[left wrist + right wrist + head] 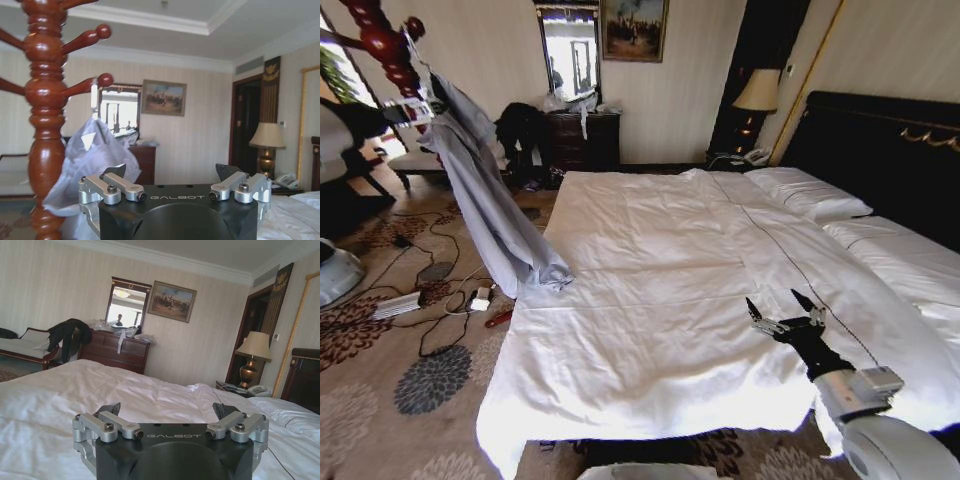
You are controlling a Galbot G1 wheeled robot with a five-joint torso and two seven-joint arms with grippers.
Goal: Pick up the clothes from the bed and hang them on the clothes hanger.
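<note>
Pale grey-blue thin shirt (485, 195) is seen draped from the red-brown turned wooden pole (382, 40) at upper left, trailing onto the white-duveted bed (650, 290); left end effector (175, 177) and right end effector (782, 303), lower right, are both spread, empty.

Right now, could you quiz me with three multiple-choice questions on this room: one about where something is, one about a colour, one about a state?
1. Where does the pale grey-blue long-sleeved shirt hang?
A. by the red-brown turned wooden pole
B. on the lamp
C. across the pillows

2. What colour is the duvet on the wide bed?
A. red
B. white
C. black

3. How is the right end effector?
A. shut on the shirt
B. shut on a pillow
C. open, holding nothing

Answers: 1 A, the shirt drapes down beside the pole, left of the bed. 2 B, the cover is plain white. 3 C, its fingers stand spread above the duvet; the left end effector near the pole is open too.
</note>
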